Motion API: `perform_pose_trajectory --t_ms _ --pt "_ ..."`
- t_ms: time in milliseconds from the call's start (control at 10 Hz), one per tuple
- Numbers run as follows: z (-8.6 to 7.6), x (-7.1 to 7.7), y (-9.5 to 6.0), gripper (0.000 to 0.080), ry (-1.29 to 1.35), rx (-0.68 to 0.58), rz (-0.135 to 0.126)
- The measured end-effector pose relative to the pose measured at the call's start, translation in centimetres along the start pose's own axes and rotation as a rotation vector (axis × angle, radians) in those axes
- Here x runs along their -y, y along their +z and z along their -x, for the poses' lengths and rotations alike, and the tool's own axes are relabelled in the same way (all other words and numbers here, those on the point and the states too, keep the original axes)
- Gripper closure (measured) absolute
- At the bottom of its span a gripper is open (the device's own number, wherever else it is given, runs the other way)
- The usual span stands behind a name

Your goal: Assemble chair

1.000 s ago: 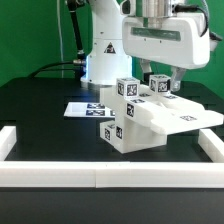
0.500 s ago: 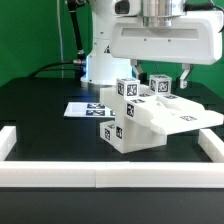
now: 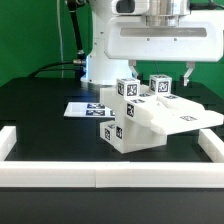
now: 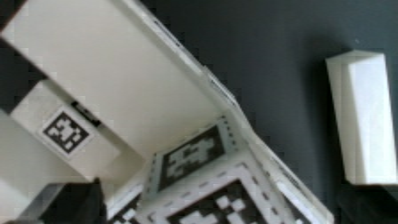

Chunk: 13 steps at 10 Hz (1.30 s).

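The chair (image 3: 135,120) stands partly built in the middle of the black table: a white slab seat (image 3: 175,117) lies tilted on chunky white blocks that carry black-and-white tags. My gripper (image 3: 163,76) hangs just above its rear part, the hand broadside to the exterior view. The fingers (image 3: 187,76) stand wide apart on either side of a tagged post (image 3: 160,86), and I cannot tell if they touch it. The wrist view shows a white slab (image 4: 125,60) and tagged blocks (image 4: 68,130) very close; a dark finger shows at the bottom left.
The marker board (image 3: 85,108) lies flat behind the chair, on the exterior view's left. A low white border rail (image 3: 100,176) runs along the front and both sides; a piece also shows in the wrist view (image 4: 365,115). The arm's base (image 3: 100,55) stands at the back.
The hand has turned from a narrow, angled pose to broadside over the chair's rear post. Over the last half second it has barely moved. The chair has not shifted.
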<state>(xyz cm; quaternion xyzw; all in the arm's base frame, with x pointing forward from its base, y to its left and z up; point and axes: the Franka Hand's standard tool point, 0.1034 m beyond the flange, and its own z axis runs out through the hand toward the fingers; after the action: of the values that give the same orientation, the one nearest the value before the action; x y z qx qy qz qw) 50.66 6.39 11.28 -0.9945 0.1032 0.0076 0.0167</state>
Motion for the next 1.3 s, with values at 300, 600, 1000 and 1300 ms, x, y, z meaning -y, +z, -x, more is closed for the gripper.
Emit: perform_pose_trajectory --t_ms 300,600,1000,1300 --pt "-0.04 -0.10 0.00 0.0150 -0.085 -0.001 0.000" --pt "-0.05 -0.10 -0.01 0.0415 -0.080 -0.001 0.000" --pt "-0.03 -0.04 0.00 0.0514 0.080 0.000 -0.003" --pt "-0.03 -0.03 0.00 0.0514 0.249 0.000 -0.003"
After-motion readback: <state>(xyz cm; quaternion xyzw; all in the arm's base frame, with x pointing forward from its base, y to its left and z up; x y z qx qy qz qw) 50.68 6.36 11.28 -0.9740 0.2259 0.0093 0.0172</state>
